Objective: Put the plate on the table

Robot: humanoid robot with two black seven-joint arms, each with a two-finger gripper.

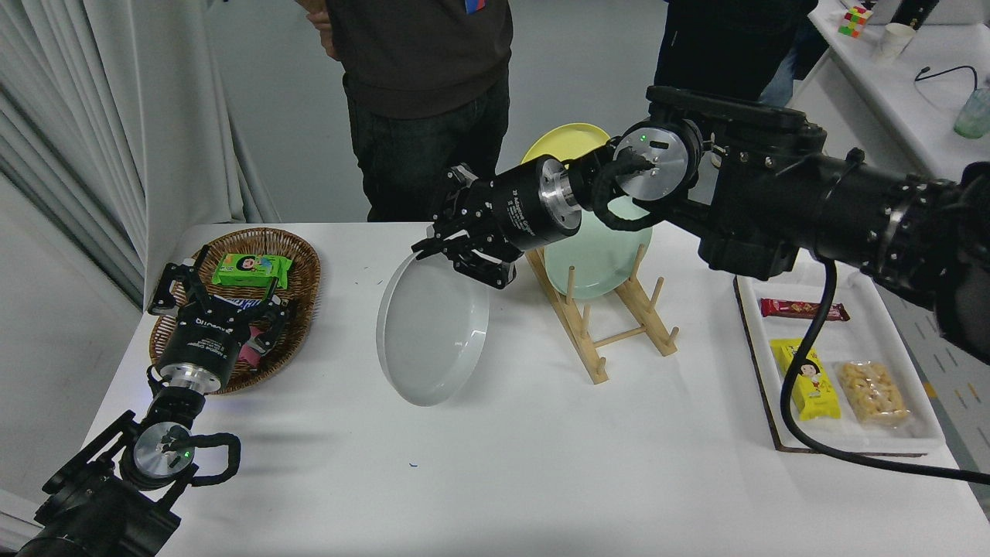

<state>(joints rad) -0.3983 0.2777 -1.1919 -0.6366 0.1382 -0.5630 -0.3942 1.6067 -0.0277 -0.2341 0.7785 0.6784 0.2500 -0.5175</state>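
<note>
I have the plate (431,338) clear of the rack (611,313), tilted on edge just over the desk (495,464) left of it, right gripper (456,255) jaws clamped on its top rim; only lowering and letting go remain

My right arm stretched in from the right edge, forearm roughly level, wrist turned leftward; my right pincer (442,254) with fingers clamped together, angled down and left; my left arm parked lower left, left pincer (220,288) spread, pointing away
</note>
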